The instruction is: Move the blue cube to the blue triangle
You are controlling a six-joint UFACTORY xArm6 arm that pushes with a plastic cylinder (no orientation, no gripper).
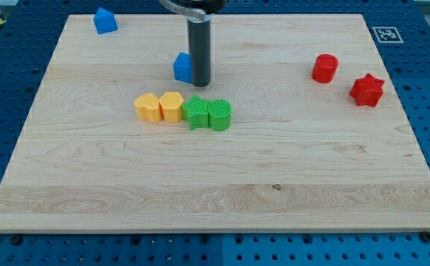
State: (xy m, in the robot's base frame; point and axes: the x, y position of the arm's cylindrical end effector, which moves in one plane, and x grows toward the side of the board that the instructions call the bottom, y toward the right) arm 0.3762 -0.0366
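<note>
A blue cube [182,67] sits on the wooden board [215,185] a little above the middle, left of centre. My tip [201,84] is at the cube's right side, touching or almost touching it. A blue triangle block [105,21] lies near the board's top left corner, well to the upper left of the cube.
Below the cube a row of blocks lies side by side: two yellow blocks [148,107] [171,106], a green star [195,111] and a green cylinder [219,114]. A red cylinder [324,68] and a red star [366,90] lie at the right.
</note>
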